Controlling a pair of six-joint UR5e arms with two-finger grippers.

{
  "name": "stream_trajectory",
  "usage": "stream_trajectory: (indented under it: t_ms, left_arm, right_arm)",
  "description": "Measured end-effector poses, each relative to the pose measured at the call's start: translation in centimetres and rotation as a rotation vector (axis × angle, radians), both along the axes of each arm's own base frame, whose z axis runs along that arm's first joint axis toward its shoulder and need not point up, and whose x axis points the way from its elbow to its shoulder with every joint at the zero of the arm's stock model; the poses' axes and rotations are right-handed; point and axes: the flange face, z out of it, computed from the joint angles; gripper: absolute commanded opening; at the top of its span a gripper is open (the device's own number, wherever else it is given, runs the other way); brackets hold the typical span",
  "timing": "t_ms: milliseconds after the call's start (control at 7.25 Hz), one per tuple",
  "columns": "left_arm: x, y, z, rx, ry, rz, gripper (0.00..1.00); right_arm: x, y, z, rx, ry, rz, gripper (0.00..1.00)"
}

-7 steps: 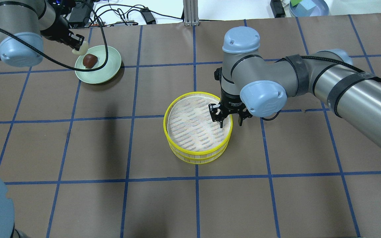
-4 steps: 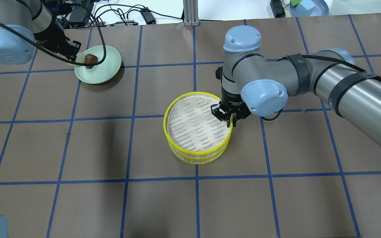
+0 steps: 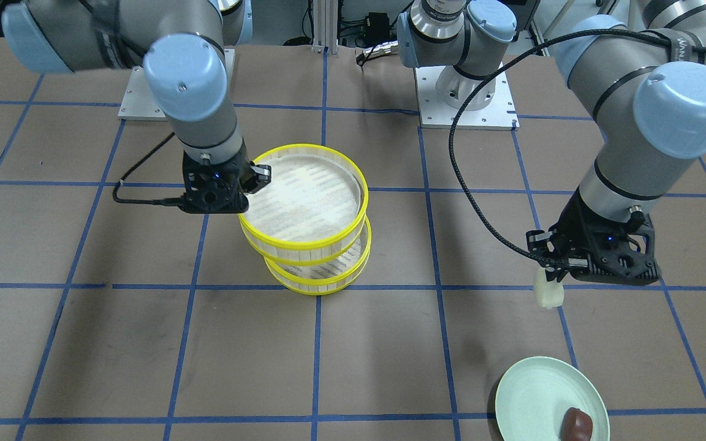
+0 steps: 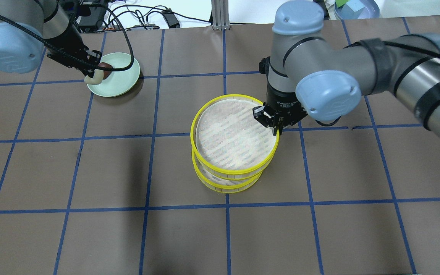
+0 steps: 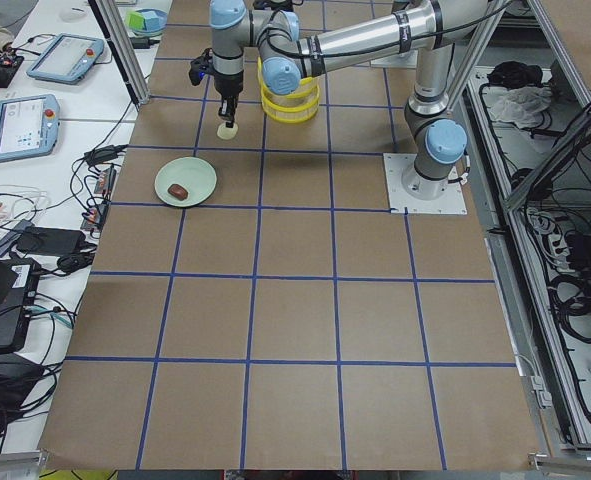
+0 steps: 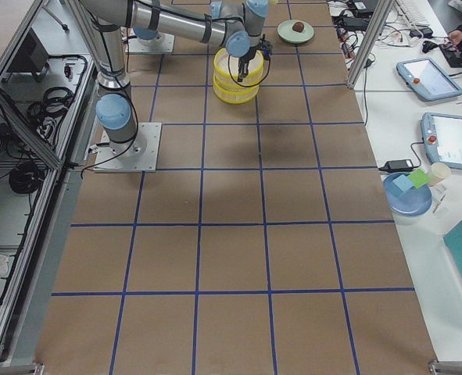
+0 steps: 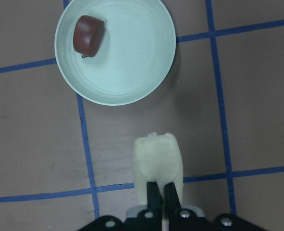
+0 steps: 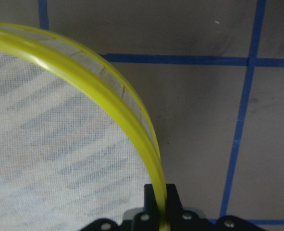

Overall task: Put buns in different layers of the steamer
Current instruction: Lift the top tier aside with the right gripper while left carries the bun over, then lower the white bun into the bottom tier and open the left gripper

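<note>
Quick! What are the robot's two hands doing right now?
Left gripper: closed, holding the cream bun.
Right gripper: closed on the rim of the top layer.

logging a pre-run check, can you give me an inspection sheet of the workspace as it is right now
surface: table, brown cover with blue tape grid, no spills seen
job's things: top tier empty, held by its rim, offset above bottom tier; white bun hangs beside the plate, not over it; brown bun on plate
clutter: nothing seen
grippers: left claw shut on white bun; right claw shut on top tier's rim
cables: black cable loops from the left wrist above the table
surroundings: tablets and a blue bowl on side tables
</note>
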Motion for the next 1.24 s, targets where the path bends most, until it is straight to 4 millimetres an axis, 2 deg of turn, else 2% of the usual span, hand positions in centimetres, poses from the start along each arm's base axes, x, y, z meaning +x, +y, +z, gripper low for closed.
stream_trajectory:
  t_ms: [276,414,552,828,1103,1241]
  left_arm:
    - [-6.1,1.5,-0.7,0.025,0.029,0.071,0.00]
    - [-10.1,2.9,-1.6,0.043,0.049,0.098,0.00]
    - [-13.4,4.2,-2.5,0.068,0.088,0.121,0.00]
    - [-18.6,6.6,-5.1,0.142,0.197,0.182,0.00]
    - [-23.2,8.9,-7.1,0.198,0.224,0.188,0.00]
    - [-24.7,9.7,-7.8,0.224,0.249,0.184,0.00]
  right_arm:
    - [-6.3,1.1,8.5,0.016,-0.013,-0.018,0.00]
    - [-9.2,1.9,11.5,-0.004,-0.015,-0.025,0.00]
    - [-11.2,2.7,13.0,-0.007,-0.010,-0.043,0.00]
    - [-13.0,3.5,13.4,0.024,-0.010,-0.057,0.00]
    - [-13.3,3.6,13.6,0.025,-0.011,-0.048,0.00]
    - [-13.3,3.7,13.7,0.024,-0.011,-0.044,0.00]
